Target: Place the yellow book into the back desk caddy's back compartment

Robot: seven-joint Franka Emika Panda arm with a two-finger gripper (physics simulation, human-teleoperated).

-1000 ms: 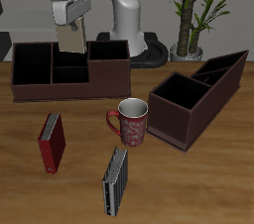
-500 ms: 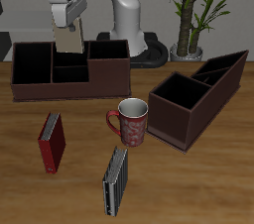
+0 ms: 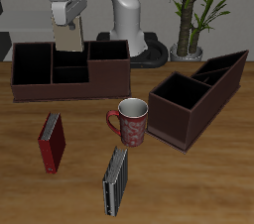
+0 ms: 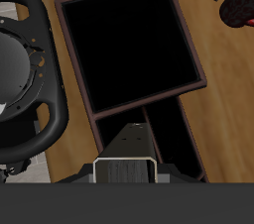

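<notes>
— Lowered a touch since a second back: the yellow book [image 3: 70,37] is hung closer to the back desk caddy [image 3: 69,72]; almost nothing is changed over the last half second.

— Jaw state?

— Closed on the book's upper end by the gripper [image 3: 69,14]. The book is held upright, its lower edge just over the caddy's middle section, at the back compartment [image 3: 68,57]. Whether the edge is already inside the slot cannot be told from the exterior view.

— Wrist view?

— The book [image 4: 126,157] is seen end-on, pale page edges towards the camera, with the gripper [image 4: 126,171] clamped on it. The narrow slots [image 4: 169,139] are seen just beside and beneath it, and a big square section [image 4: 127,45] is seen beyond.

— Rest of the table?

— A red book [image 3: 52,141] and a dark blue-black book [image 3: 116,180] are standing nearer the front edge. A patterned mug [image 3: 130,122] is standing between them and the caddies. The sloped brown caddy [image 3: 198,95] is set well apart from the held book.
</notes>
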